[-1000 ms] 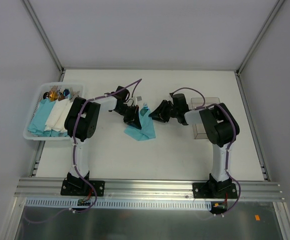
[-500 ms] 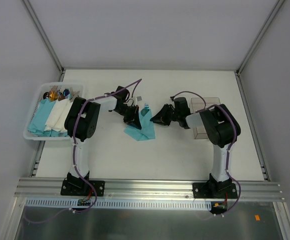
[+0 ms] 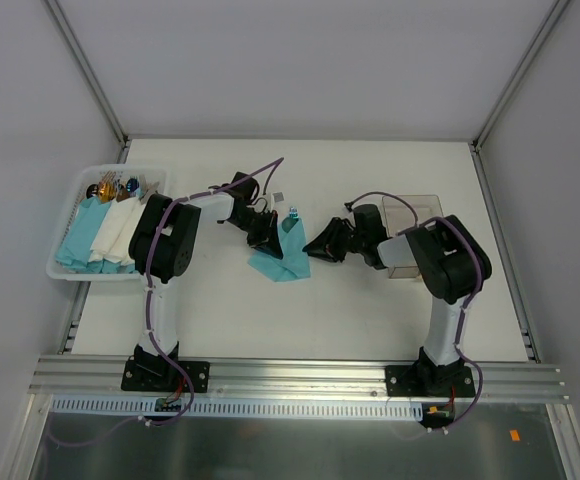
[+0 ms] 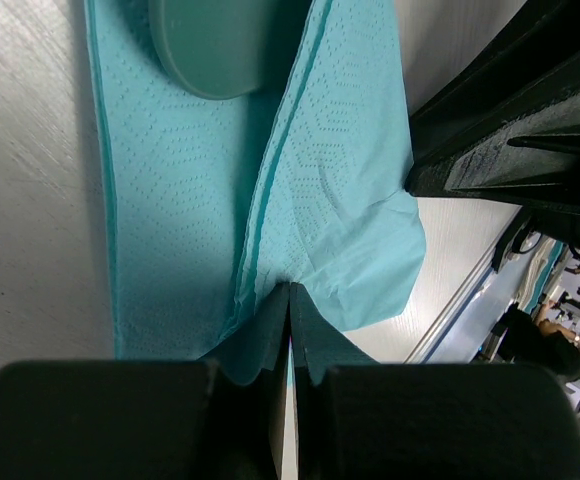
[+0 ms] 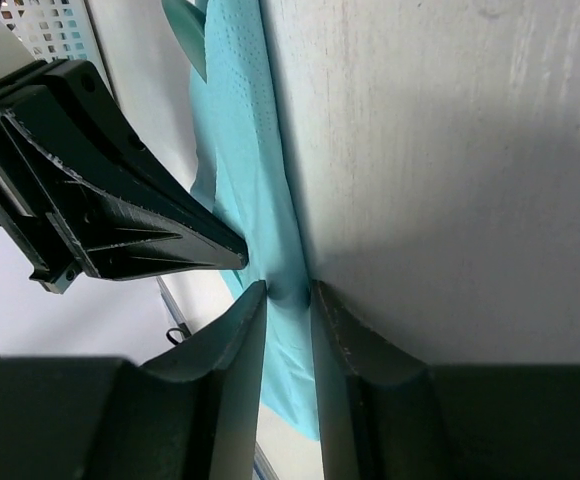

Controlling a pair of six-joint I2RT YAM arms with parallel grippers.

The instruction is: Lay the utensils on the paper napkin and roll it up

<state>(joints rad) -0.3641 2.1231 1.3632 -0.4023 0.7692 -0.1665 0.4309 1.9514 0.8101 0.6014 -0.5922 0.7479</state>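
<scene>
The paper napkin [image 3: 288, 262] lies rumpled on the table [image 3: 370, 310], roughly midway between the 2 arms, with a raised fold running along its middle. The left gripper [image 3: 269, 236] is down on the napkin's middle, at the fold. From its wrist camera the 2 fingers [image 4: 250, 420] are pressed tight together, with a ridge of the teal paper pinched between their tips.

The right gripper [image 3: 315, 249] sits low at the napkin's right edge and points across the sheet toward the left one. Its fingers [image 5: 235, 350] stand only a narrow slit apart, and the napkin's edge shows in that slit. I cannot tell whether they actually grip it.

1 utensil [image 4: 215, 45] rests on the napkin at its far end, its rounded teal tip lying on the paper beyond the fold.

Well to the napkin's left is a white basket [image 3: 62, 270] holding napkin bundles [image 3: 100, 232]. To the napkin's right, past the right gripper, stands a clear container [image 3: 415, 205].
</scene>
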